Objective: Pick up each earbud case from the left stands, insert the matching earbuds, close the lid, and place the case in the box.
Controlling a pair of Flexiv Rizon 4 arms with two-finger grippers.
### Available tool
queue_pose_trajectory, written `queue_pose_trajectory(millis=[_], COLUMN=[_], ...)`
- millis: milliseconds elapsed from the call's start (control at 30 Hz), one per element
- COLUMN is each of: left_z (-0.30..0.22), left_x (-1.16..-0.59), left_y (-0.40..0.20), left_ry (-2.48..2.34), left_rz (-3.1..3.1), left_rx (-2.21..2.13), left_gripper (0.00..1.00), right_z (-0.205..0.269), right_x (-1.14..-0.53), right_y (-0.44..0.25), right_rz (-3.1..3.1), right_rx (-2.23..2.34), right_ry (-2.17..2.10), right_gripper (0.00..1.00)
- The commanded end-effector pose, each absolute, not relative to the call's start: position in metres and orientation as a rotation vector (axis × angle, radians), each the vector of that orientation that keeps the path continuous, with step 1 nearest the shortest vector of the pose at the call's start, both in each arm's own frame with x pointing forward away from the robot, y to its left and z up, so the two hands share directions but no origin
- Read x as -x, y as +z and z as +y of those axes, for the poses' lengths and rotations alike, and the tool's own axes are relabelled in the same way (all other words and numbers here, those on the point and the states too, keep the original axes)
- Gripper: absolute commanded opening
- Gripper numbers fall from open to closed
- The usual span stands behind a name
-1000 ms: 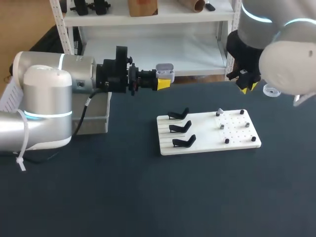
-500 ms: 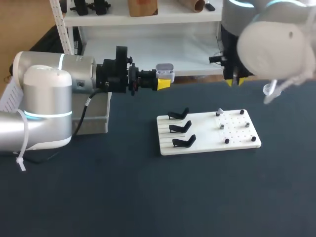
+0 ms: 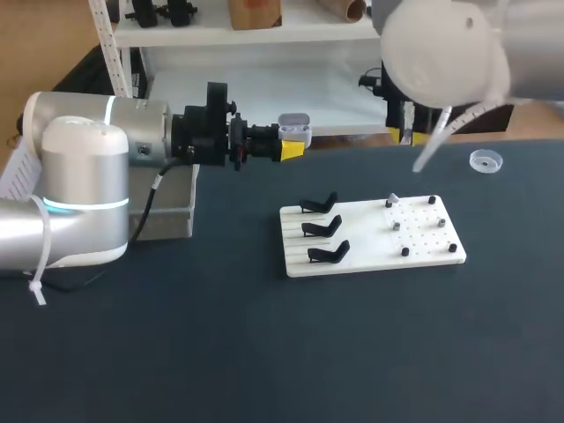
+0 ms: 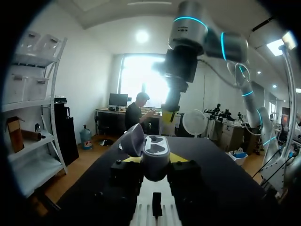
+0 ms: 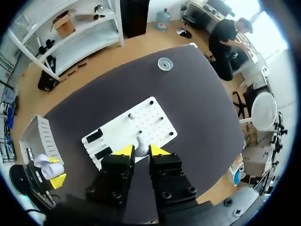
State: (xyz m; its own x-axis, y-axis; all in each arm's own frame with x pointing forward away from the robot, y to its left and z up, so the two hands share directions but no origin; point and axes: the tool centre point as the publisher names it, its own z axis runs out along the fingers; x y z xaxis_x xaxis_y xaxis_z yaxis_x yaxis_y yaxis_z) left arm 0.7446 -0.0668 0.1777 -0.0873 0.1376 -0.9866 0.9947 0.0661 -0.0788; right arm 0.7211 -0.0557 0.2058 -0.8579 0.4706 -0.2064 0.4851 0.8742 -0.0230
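Gripping the earbud case (image 3: pixel 293 126) from both sides, my left jaws are presenting it above the far edge of the desk (image 3: pixel 264 352), its lid (image 4: pixel 134 139) standing open. My right jaws, nearly closed, are pinching a small white earbud (image 5: pixel 139 147) and hanging higher over the same edge, further right. From them the case is lying leftward and below, so I am judging that the right arm (image 3: pixel 438 46) needs to carry the earbud across and down to the open side.
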Motion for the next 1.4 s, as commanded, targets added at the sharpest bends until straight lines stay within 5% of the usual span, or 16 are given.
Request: queue_pose_trajectory(millis=[33,967,1400], left_z=[-0.067,-0.067,-0.067], left_x=[-0.743,-0.743,-0.743], left_y=[0.177,0.177,0.177], left_ry=[-1.151,-1.151,-1.151], left_rz=[1.403,1.403,1.403], left_rx=[-1.222,-1.222,-1.222], left_gripper=[0.0,0.0,0.0], right_z=[-0.054,0.073,0.087], right_x=[-0.722,-0.723,-0.727], right_y=[0.207,0.266,0.256], right_rz=[2.821,2.935,2.957], right_rx=[-0.858,-0.922,-0.868], right_ry=[-0.11,-0.004,-0.035], right_gripper=[0.0,0.0,0.0])
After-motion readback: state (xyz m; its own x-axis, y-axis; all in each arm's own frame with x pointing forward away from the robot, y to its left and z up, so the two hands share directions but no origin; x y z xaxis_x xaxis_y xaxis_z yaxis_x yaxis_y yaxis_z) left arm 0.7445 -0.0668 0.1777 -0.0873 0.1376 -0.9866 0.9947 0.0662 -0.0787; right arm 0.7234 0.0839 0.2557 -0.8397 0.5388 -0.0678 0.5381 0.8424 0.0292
